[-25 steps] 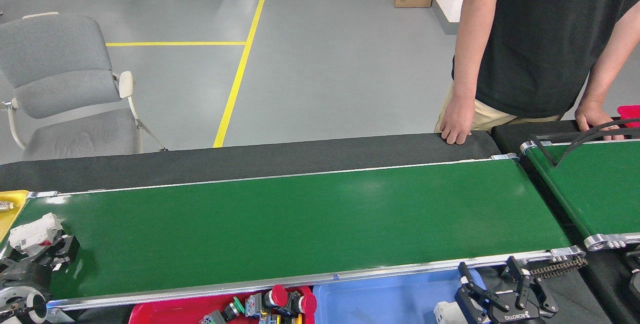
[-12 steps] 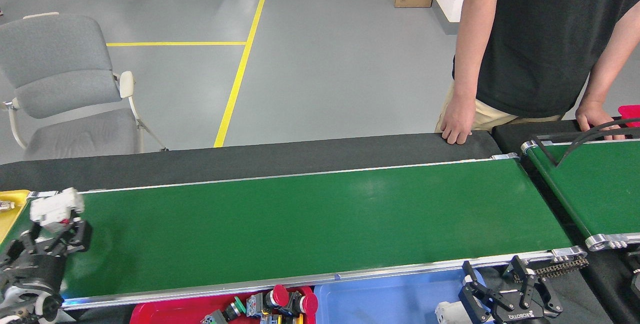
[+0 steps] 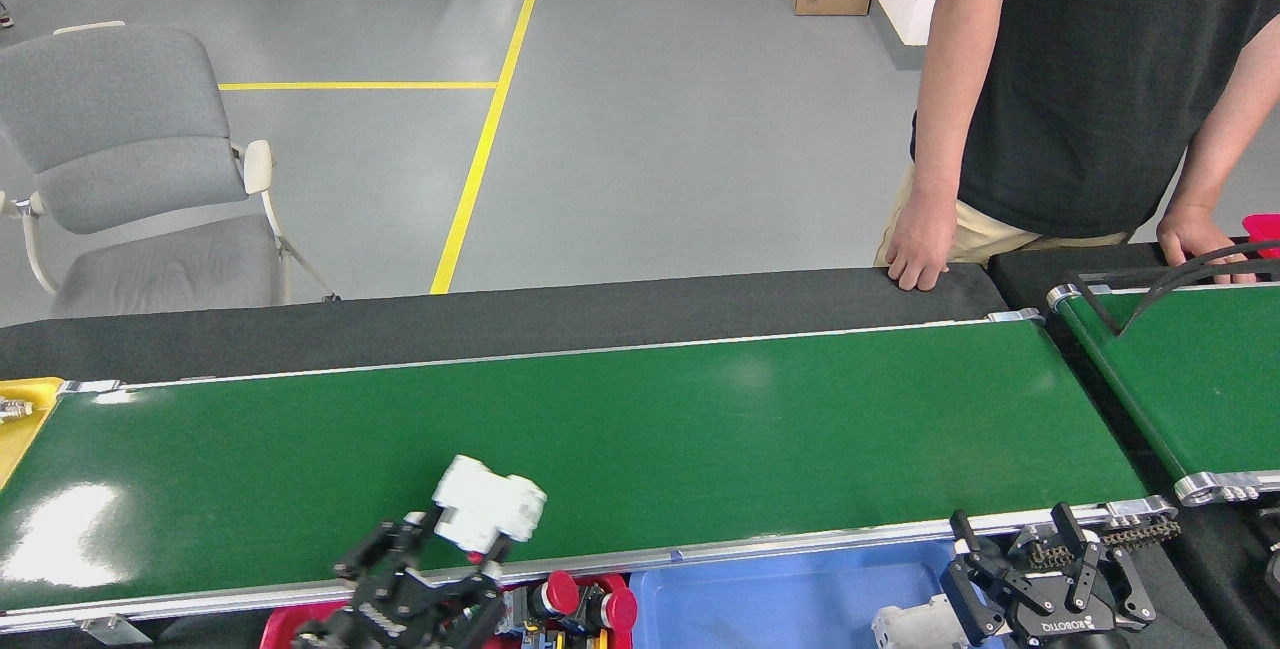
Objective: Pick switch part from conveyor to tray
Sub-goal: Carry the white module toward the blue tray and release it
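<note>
Jaws: left gripper (image 3: pixel 470 547) clamped on white switch part (image 3: pixel 490 512); right gripper (image 3: pixel 1035 564) spread, empty | change: left swung from conveyor (image 3: pixel 700 409) end to above red tray (image 3: pixel 290 627) | next: likely release

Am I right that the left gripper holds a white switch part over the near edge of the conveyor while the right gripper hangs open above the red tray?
Not quite. In the head view the right gripper hangs open just right of the blue tray, not above the red one. The rest stands: the left gripper holds the white switch part over the conveyor's near edge.

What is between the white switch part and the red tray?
In the head view, only the left gripper holding the switch part, and the conveyor's silver near rail; the red tray lies just below.
</note>
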